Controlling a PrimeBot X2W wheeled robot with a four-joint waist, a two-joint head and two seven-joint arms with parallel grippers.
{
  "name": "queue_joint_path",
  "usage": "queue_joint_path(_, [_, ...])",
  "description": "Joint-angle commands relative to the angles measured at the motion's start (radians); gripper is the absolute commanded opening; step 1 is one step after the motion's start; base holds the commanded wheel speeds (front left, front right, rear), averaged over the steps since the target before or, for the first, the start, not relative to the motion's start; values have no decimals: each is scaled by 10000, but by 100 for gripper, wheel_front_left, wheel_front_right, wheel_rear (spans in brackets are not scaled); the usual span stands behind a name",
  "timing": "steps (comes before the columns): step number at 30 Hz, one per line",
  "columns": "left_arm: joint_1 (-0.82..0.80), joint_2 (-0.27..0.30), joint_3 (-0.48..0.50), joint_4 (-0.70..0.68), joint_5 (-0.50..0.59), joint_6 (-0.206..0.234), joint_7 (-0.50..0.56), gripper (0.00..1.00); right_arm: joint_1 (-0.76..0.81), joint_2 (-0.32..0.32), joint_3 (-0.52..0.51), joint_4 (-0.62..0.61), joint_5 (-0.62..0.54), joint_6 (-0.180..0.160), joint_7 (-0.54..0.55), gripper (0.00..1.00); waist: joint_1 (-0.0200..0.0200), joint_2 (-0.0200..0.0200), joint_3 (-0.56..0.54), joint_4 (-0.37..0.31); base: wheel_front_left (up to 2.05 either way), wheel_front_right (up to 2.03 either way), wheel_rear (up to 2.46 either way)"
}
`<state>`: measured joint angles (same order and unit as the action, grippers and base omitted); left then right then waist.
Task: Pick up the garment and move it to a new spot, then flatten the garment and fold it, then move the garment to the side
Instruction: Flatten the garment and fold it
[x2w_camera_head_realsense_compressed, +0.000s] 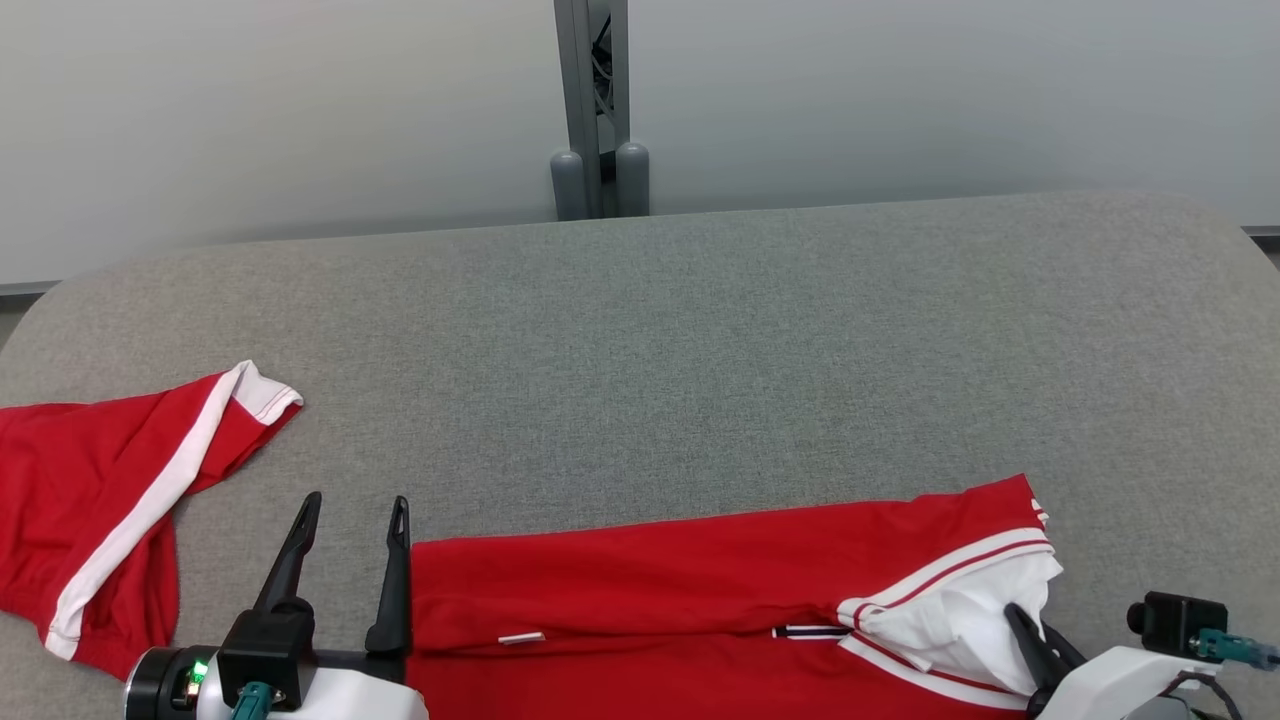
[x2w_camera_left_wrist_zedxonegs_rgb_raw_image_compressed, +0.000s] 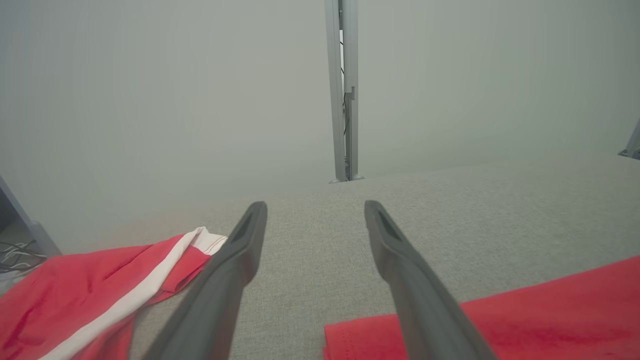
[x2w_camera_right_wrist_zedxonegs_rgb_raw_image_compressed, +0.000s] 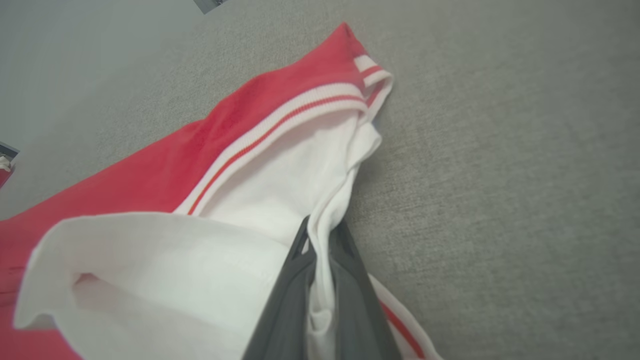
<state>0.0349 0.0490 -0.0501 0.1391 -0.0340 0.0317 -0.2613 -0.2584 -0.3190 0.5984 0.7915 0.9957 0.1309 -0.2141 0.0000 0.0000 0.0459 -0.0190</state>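
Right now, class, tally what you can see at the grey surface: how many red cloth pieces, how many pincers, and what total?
Red cloth pieces: 2 (left piece, collared piece)
Pincers: 2 (left pincer, right pincer)
Total: 4

A grey fabric-covered surface (x2w_camera_head_realsense_compressed: 700, 330) with rounded far corners carries a red shirt (x2w_camera_head_realsense_compressed: 650, 570) with a white collar at its right end; well left of the shirt lies crumpled red cloth (x2w_camera_head_realsense_compressed: 60, 470) with a white stripe.

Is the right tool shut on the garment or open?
Shut on the garment: the right wrist view shows the right tool pinching a fold of its white fabric.
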Motion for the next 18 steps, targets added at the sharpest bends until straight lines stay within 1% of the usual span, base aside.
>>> queue_joint_path(1, [-53,38,-2,15,-2,5,-28,100,-159,-145,4,79,82,-4,-120,0,0,0,-36,2,0,0,0])
queue_joint_path(9, [13,37,-83,23,-110,56,-28,100,-852,-777,-19,689,221,-6,-294,0,0,0,-179,15,0,0,0])
queue_joint_path(18, [-143,37,-248,14,-296,159,-28,100,-1995,-1984,178,1845,-54,-6,115,0,0,0,-126,194,0,0,0])
